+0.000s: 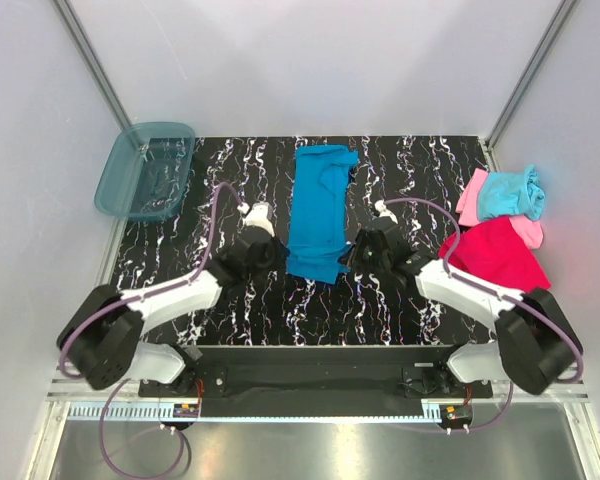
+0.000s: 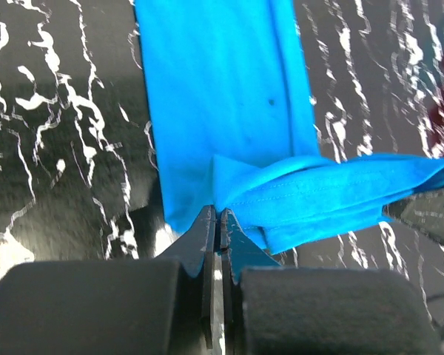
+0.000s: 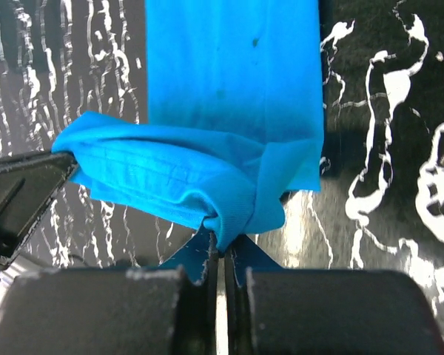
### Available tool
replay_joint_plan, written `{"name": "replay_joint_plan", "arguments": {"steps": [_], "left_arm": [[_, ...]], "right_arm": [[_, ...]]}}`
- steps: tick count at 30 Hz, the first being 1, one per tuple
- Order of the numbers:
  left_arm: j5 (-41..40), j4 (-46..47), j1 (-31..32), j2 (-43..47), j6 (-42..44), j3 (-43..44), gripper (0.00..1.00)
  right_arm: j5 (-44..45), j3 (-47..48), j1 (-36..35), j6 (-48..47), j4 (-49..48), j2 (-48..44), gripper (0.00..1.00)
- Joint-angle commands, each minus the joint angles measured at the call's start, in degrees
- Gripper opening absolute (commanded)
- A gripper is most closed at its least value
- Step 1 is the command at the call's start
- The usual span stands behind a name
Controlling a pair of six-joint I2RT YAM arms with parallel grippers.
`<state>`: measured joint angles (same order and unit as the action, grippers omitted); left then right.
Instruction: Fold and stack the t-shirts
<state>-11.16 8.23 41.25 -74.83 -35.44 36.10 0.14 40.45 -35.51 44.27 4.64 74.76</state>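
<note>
Claws (image 2: 218, 212) (image 3: 223, 248) on blue tee (image 1: 315, 210), bin (image 1: 145, 170) apart

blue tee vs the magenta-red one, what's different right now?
The blue tee lies mid-table as a long narrow strip; the magenta-red tee is a wider rumpled patch at the right edge. The left gripper and right gripper are shut on the blue tee's near end; nothing holds the magenta-red tee. Shared: both are plain cloth on the marbled table.
</note>
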Motion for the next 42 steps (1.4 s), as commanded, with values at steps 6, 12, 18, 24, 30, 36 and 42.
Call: {"name": "replay_joint_plan", "arguments": {"steps": [6, 12, 18, 24, 30, 36, 42], "left_arm": [[3.2, 5.9, -5.6, -9.6, 2.7, 9.3, 0.00], [5.3, 4.9, -7.4, -16.3, 3.5, 16.5, 0.00], [7.0, 5.2, -8.5, -20.8, 3.0, 19.8, 0.00], [7.6, 5.5, -8.8, -22.6, 2.7, 20.5, 0.05], [6.7, 5.2, -8.9, -22.6, 2.1, 20.8, 0.47], [6.1, 4.5, -8.9, -20.1, 1.9, 20.3, 0.57], [5.9, 4.5, -8.9, -15.2, 1.7, 16.7, 0.57]], "right_arm": [[-3.7, 6.0, 3.3, -1.2, -7.5, 10.0, 0.00], [-5.4, 11.0, 6.2, -2.2, -8.9, 15.5, 0.00], [-7.1, 14.3, 8.3, -2.7, -9.4, 18.7, 0.00], [-7.8, 14.7, 9.1, -2.8, -10.8, 21.8, 0.16], [-8.5, 14.9, 10.2, -3.5, -14.8, 25.3, 0.42], [-8.8, 18.3, 10.6, -3.3, -16.6, 28.6, 0.41], [-8.0, 19.4, 10.6, -3.5, -16.1, 28.8, 0.40]]}}
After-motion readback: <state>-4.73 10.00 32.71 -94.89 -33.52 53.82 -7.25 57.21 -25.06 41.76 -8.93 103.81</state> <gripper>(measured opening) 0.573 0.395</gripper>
